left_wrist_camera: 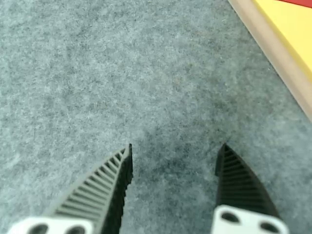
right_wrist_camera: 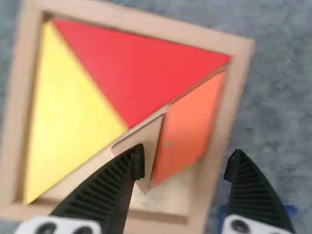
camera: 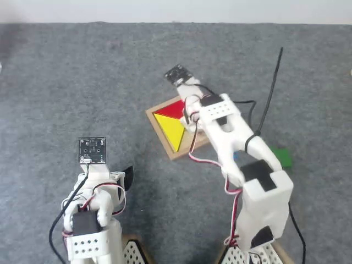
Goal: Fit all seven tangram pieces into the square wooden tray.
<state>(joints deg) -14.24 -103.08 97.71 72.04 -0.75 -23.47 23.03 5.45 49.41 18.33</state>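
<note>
Currently right gripper [right_wrist_camera: 188,153] is hovering released over orange piece [right_wrist_camera: 187,126]; nudging askew risks jamming it. Meanwhile left gripper [left_wrist_camera: 175,148] is idling, released too.

No txt, labels, nos. or signs legible. Cam board [camera: 179,75] just beyond tray [camera: 174,155] & 2nd cam board [camera: 92,149], well apart from tray on its near-left side: any print too small to read.

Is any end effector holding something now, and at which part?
Nothing is held. The left end effector is open over carpet; the right end effector is open above the orange piece.
</note>
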